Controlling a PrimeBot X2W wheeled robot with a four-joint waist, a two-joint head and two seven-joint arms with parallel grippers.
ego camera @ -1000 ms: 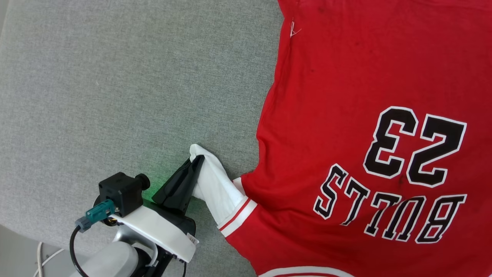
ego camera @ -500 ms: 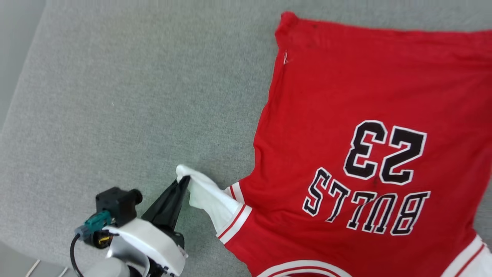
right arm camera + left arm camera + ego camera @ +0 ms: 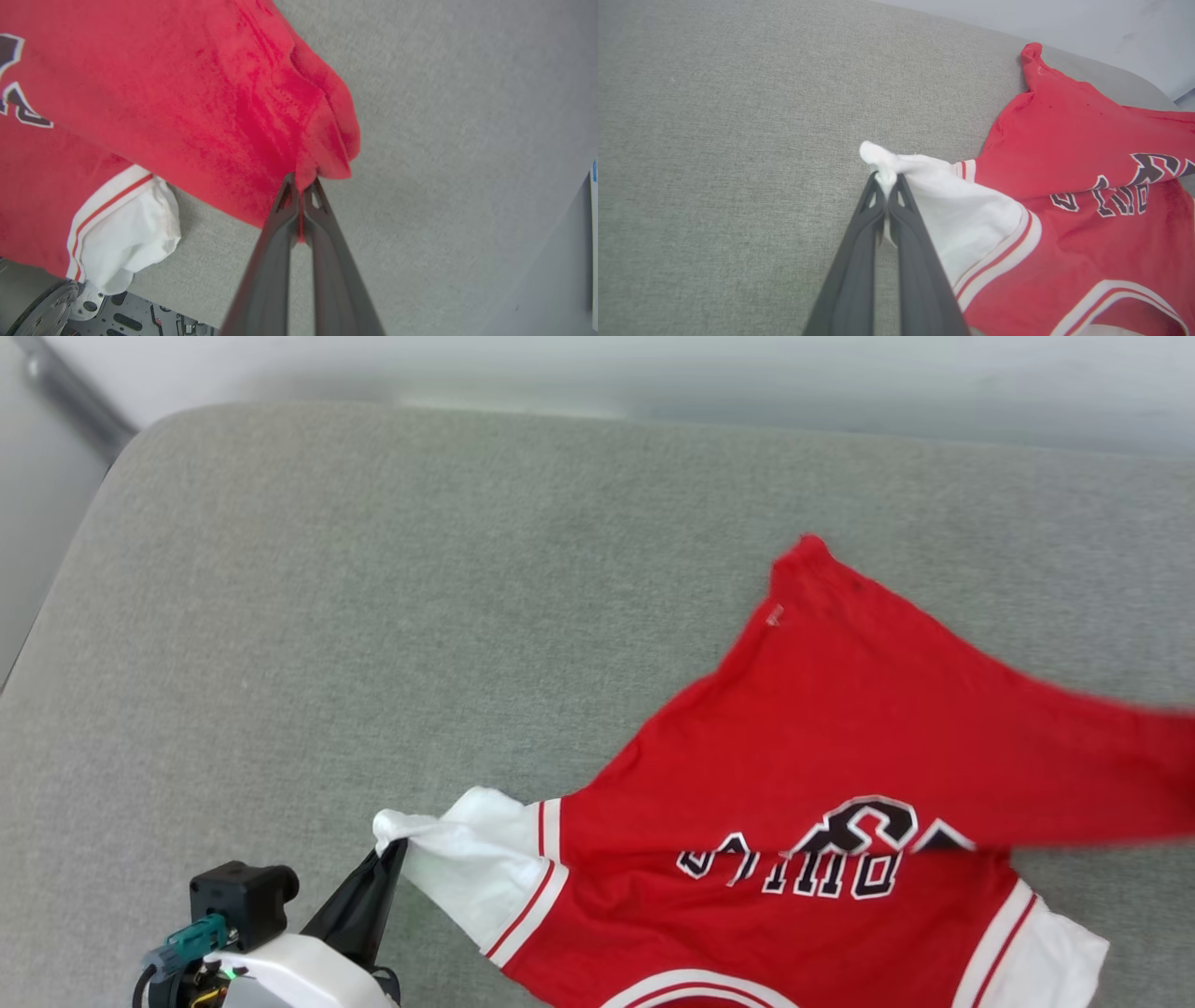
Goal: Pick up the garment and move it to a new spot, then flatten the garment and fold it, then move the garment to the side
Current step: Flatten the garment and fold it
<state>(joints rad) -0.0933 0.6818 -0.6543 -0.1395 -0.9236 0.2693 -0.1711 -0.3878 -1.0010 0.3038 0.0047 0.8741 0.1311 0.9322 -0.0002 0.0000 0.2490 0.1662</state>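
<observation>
Grey cushion — garment lies neckline toward robot, hem away.

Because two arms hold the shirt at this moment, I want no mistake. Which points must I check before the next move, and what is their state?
1. Left gripper shut on the white sleeve tip: ok.
2. Right gripper shut on a red edge of the garment: ok.
3. Flatness of the garment: not ok, a red fold covers the lettering.
4. Far corner off the grey cushion: cannot tell.
</observation>
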